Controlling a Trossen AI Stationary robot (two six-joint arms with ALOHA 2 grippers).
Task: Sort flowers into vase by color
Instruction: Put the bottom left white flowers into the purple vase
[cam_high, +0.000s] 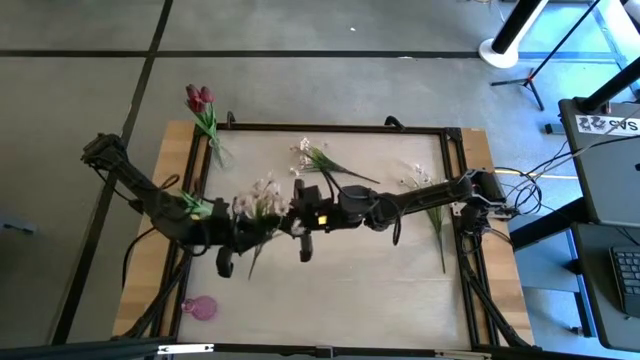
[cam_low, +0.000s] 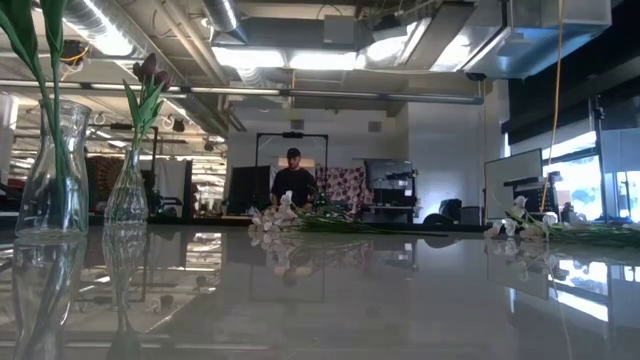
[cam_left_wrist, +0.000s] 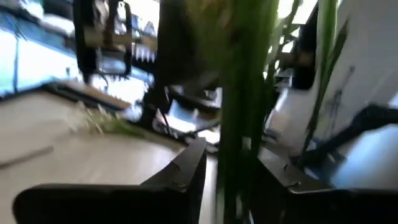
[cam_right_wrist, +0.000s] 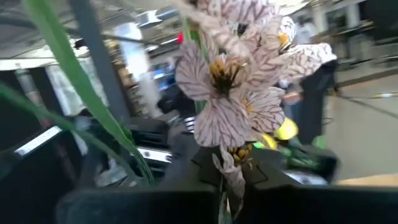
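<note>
L gripper (cam_high: 243, 243) and R gripper (cam_high: 292, 222) meet mid-table, both on one white-blossom stem (cam_high: 262, 203) held off the surface. L fingers (cam_left_wrist: 186, 163) clamp its green stalk; R jaw state: shut. Red tulips (cam_high: 199, 98) sit in vase (cam_high: 218, 152) at far L corner. Two more white sprays (cam_high: 318, 157) lie on table (cam_high: 380, 270).

Dark-veined white blossom (cam_right_wrist: 233, 93) (yellow-throated)
</note>
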